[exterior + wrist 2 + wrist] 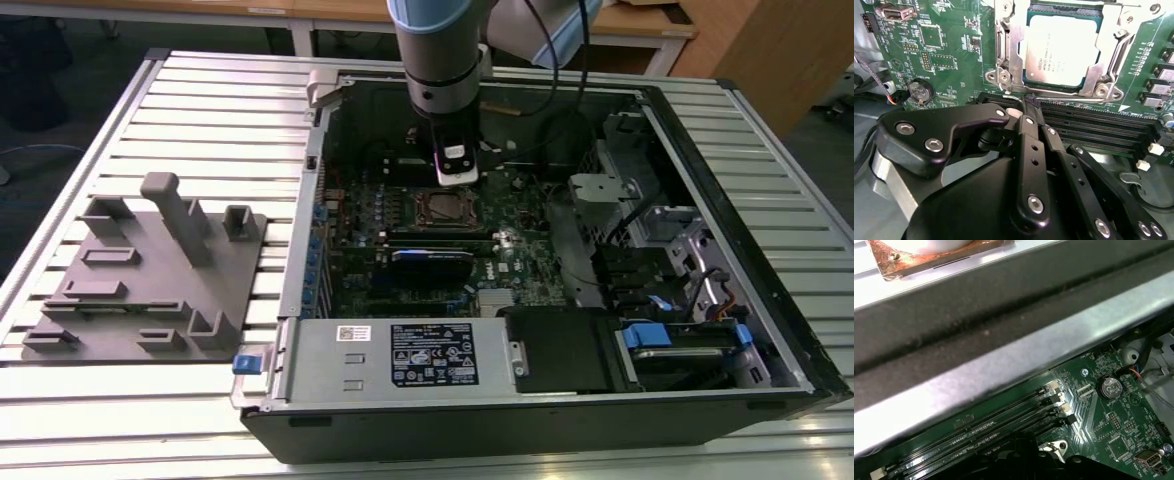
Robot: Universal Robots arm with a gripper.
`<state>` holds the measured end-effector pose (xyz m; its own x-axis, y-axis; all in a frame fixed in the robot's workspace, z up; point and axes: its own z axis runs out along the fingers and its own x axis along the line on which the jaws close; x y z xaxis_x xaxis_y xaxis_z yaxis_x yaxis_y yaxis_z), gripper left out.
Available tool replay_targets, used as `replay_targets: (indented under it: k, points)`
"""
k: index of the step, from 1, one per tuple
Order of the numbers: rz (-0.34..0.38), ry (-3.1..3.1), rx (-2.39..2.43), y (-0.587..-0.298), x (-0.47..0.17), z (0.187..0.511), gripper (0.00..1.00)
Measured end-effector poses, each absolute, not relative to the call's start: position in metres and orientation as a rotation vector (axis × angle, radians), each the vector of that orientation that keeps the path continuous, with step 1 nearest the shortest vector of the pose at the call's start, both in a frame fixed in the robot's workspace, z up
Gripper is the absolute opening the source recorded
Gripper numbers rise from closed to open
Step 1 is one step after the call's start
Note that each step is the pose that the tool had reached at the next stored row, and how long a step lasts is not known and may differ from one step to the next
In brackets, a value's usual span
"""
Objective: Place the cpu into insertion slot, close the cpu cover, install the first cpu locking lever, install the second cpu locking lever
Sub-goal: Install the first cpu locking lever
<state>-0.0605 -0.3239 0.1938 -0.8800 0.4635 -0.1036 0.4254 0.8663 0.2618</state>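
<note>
I'm hovering my black multi-link tool (1030, 102) just beside the far edge of the small square dark insertion slot (1061, 47) on the green circuit board (949, 45), inside the open black computer case (747, 330) that's sitting on the slatted metal desk (200, 110). My fingers are pinched together to a narrow tip and gripping nothing, going by the second wrist view. The flat square cpu with the silver-grey metal top (1063, 47) is already lying in the slot, and the thin silver metal cpu cover frame (1009, 45) is looking folded down around it, the chip showing through its window. So I'm judging the job to be at the locking-lever stage; a thin wire lever (1054, 95) is running along the slot edge nearest my tip. To do this well I'm thinking: keep the tip low and narrow, push the lever only, stay off the chip top and the long black memory slots (1094, 127) directly beneath me. In the exterior view the arm is hanging straight over the socket area (445, 208).
</note>
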Motion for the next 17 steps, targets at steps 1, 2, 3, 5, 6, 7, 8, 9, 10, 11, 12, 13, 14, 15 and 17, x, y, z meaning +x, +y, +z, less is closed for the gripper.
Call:
replay_targets:
  k: [1,2,3,5,6,7,8,9,10,11,12,13,14,15,17]
  points:
    - [0.348,2.876,0.69,-0.3239,-0.0605,0.1942,0.11]
    - [0.347,2.876,0.69,-0.324,-0.0605,0.1948,0.11]
    - [0.348,2.876,0.69,-0.3239,-0.0605,0.1953,0.11]
    - [0.348,2.876,0.69,-0.3239,-0.0605,0.1965,0.11]
    - [0.348,2.876,0.69,-0.3239,-0.0605,0.1974,0.11]
    - [0.348,2.876,0.69,-0.3239,-0.0605,0.1982,0.11]
    - [0.348,2.876,0.69,-0.3239,-0.0605,0.1989,0.11]
    - [0.348,2.876,0.69,-0.3239,-0.0605,0.1993,0.11]
    - [0.348,2.876,0.69,-0.3239,-0.0605,0.1993,0.11]
    - [0.348,2.876,0.69,-0.3238,-0.0604,0.1993,0.11]
    - [0.348,2.876,0.69,-0.3234,-0.0604,0.1994,0.11]
    - [0.348,2.876,0.69,-0.323,-0.0605,0.1994,0.11]
    - [0.348,2.876,0.69,-0.3226,-0.0605,0.1994,0.11]
    - [0.348,2.876,0.69,-0.3222,-0.0605,0.1994,0.11]
    - [0.348,2.876,0.69,-0.3216,-0.0605,0.1994,0.11]
